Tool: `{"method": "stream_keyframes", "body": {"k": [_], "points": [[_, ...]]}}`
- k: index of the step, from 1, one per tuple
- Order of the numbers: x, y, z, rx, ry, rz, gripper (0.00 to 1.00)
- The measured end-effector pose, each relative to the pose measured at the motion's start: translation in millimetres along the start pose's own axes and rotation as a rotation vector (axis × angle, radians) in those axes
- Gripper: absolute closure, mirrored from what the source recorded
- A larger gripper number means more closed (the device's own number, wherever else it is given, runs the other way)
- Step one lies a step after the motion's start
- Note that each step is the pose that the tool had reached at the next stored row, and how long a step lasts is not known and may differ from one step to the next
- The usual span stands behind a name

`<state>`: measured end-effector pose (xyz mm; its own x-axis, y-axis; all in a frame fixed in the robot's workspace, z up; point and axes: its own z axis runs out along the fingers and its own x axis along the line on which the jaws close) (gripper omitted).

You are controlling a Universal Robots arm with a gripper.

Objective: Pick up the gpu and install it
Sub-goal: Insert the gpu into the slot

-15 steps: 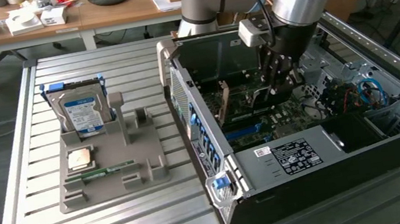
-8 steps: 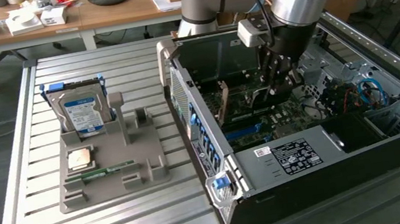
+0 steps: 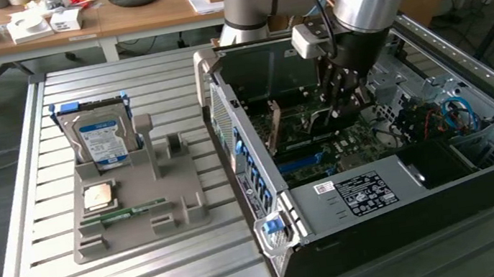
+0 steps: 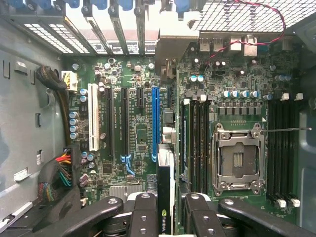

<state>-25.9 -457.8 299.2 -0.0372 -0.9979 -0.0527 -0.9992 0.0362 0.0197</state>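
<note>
One card, the gpu point(image 4: 166, 210), sits edge-on in my end effector point(image 4: 168, 217), jaws narrowed onto its two faces, inside the computer case point(image 3: 353, 200). Its long axis runs parallel to the blue slot point(image 4: 155, 123) below, just beside that line, toward the memory slots point(image 4: 197, 138), bracket end farthest from me.

The exterior view is looking down into the open case point(image 3: 322, 224); the wrist view is facing its motherboard point(image 4: 143, 133) closely.
</note>
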Motion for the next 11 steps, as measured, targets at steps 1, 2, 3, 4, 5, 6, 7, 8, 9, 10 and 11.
{"method": "stream_keyframes", "body": {"k": [1, 2, 3, 4, 5, 6, 7, 8, 9, 10, 11], "points": [[0.0, 0.0, 0.0, 0.0000, 0.0000, 0.000, 0.74], [0.0, 0.0, 0.0, 0.0000, 0.0000, 0.000, 0.74], [0.0, 0.0, 0.0, 0.0000, 0.0000, 0.000, 0.74], [0.0, 0.1, 0.0, 0.0000, 0.0000, 0.000, 0.74], [0.0, 0.6, 0.0, 0.0001, -0.0001, 0.000, 0.74], [0.0, 0.9, 0.0, 0.0000, -0.0001, 0.000, 0.74], [0.0, 1.2, 0.0, 0.0000, 0.0000, 0.000, 0.74], [0.1, 1.7, 0.0, 0.0000, 0.0000, 0.000, 0.74], [0.1, 2.5, 0.0, 0.0000, 0.0000, 0.000, 0.74], [0.1, 3.4, 0.1, 0.0001, 0.0000, 0.000, 0.74], [0.2, 4.7, 0.1, 0.0001, 0.0000, 0.000, 0.74]]}}
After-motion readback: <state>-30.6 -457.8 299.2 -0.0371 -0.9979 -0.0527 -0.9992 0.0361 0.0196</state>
